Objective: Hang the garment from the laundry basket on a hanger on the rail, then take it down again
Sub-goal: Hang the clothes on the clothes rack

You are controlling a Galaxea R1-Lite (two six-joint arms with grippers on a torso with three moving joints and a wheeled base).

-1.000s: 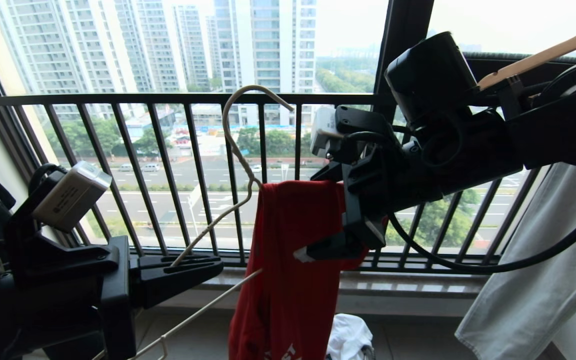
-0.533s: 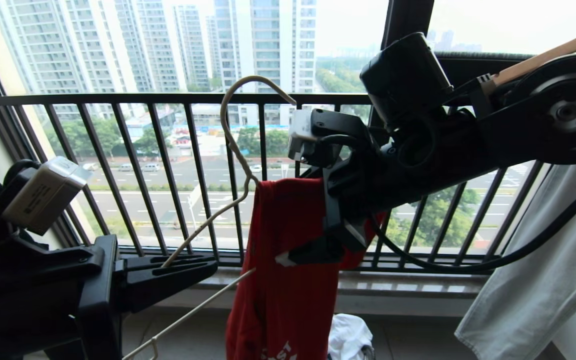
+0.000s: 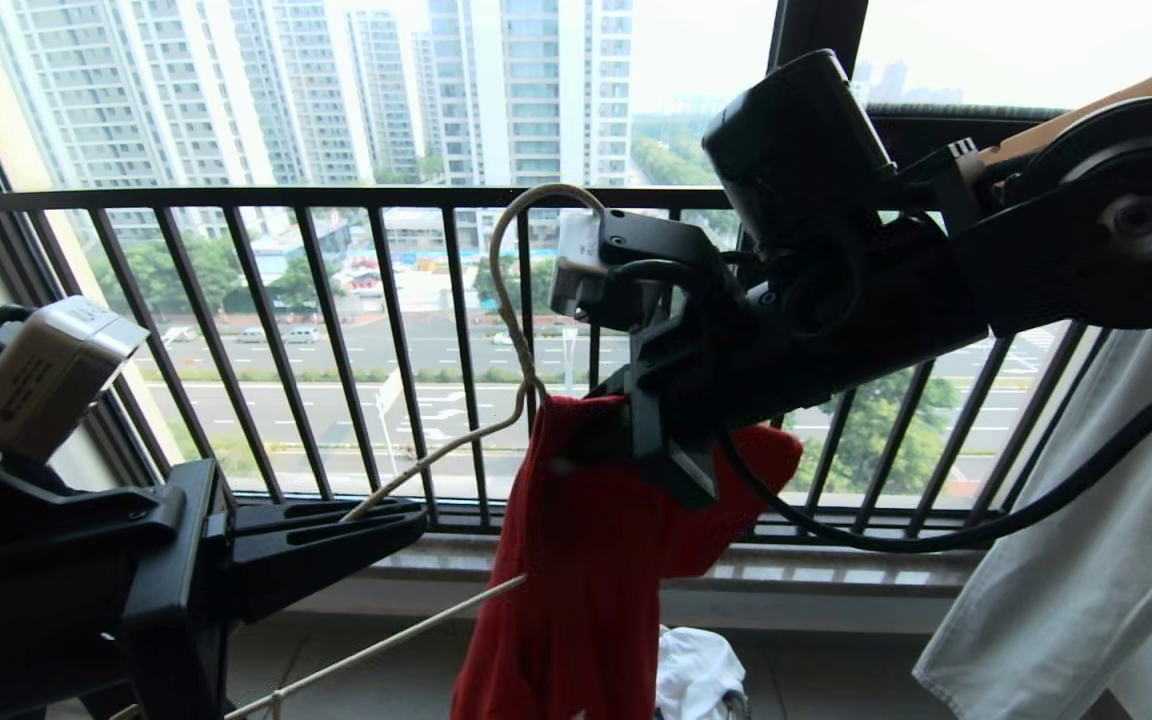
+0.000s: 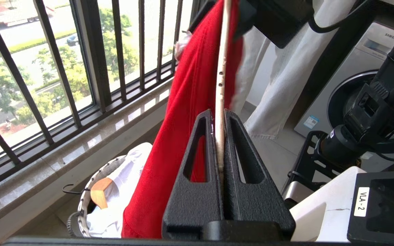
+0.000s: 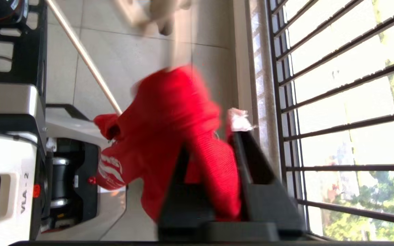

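Left gripper (image 3: 336, 535), nearest, at 8 o'clock in the head view: fingers clamped on the hanger (image 3: 511, 300) wire, holding it tilted with the hook at 12 o'clock.

Right gripper (image 3: 656, 440), centre: fingers pinched on a fold of the shirt (image 3: 586, 570) at the hanger's shoulder. The shirt hangs from there toward 6 o'clock, over the basket (image 4: 91, 177) on the floor. Beyond stands the window railing (image 3: 336, 197).

Step in hand: threading the shirt onto the hanger, judged from the collar bunched at the hook base. Next move calls for pulling the cloth along the free hanger arm while the left gripper holds firm.

Change: the right fingers stood wide a second ago and have now closed on the cloth; the hook has shifted toward 3 o'clock.
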